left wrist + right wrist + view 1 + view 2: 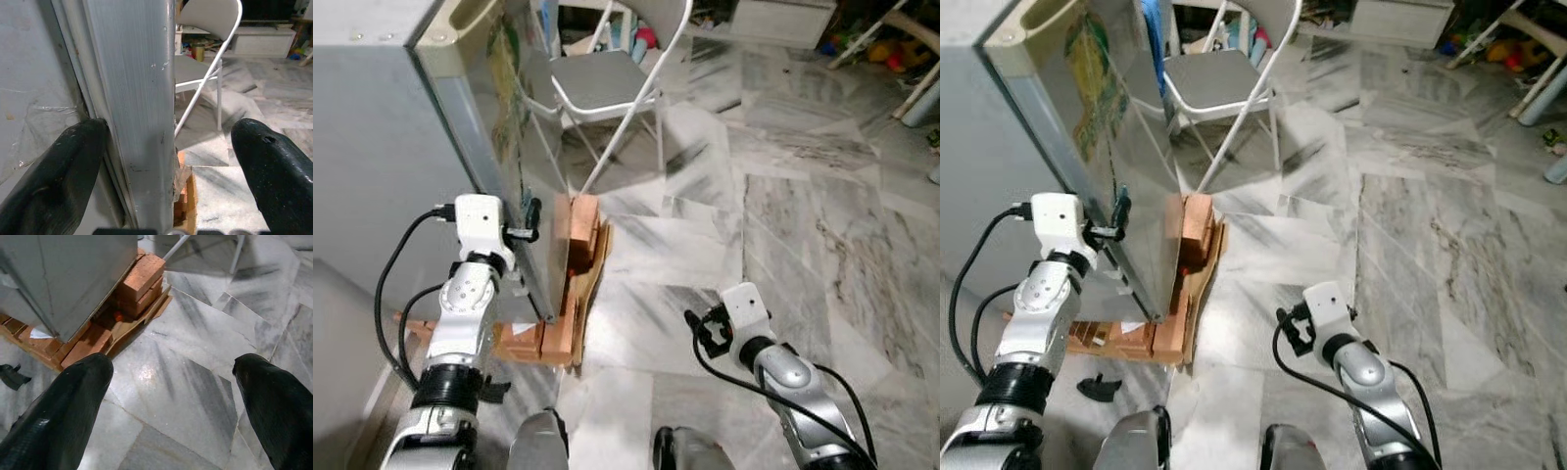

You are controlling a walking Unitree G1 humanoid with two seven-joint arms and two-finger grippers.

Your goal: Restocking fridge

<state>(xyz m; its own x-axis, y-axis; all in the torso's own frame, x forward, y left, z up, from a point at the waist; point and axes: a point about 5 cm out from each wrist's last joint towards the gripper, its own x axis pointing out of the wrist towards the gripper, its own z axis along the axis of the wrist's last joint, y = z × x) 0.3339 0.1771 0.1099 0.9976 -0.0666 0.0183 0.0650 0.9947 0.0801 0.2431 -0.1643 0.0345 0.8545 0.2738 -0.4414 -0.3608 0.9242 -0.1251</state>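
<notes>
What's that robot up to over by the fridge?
The robot stands at the fridge, whose door is shut. Its left claw is open, with one finger on either side of the door's edge. The right claw hangs open above the marble floor. The fridge sits on bricks, with a white folding chair beyond.

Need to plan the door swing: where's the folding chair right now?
In the left eye view the white folding chair stands ahead on the marble floor, just beyond the fridge door's far edge, behind the brick stack.
</notes>
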